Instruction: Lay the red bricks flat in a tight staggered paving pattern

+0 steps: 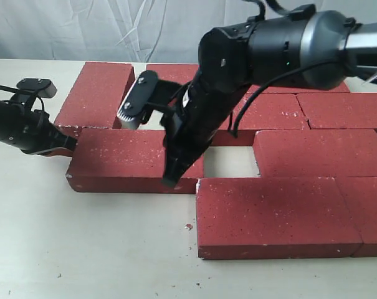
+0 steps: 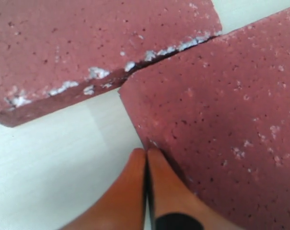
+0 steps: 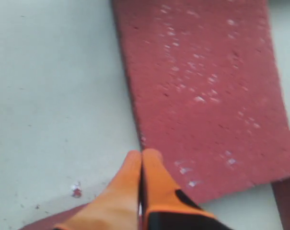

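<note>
Several red bricks lie flat on the pale table in staggered rows. One brick [image 1: 129, 163] sits at the left of the middle row, apart from its neighbour [image 1: 319, 152]. My left gripper [image 1: 68, 145] is shut and empty, its tips [image 2: 146, 151] pressed against this brick's left corner [image 2: 221, 120]. The right arm reaches across. My right gripper [image 1: 171, 179] is shut and empty, with its tips [image 3: 142, 153] at the brick's front edge [image 3: 202, 86] near its right end. A back-left brick [image 1: 95, 93] [image 2: 87, 43] lies just behind it.
A bare gap of table [image 1: 230, 161] separates the left brick from the middle-row neighbour. A large front brick [image 1: 272, 215] lies just right of my right gripper. A small red crumb [image 1: 189, 227] [image 3: 76, 190] rests on the table in front.
</note>
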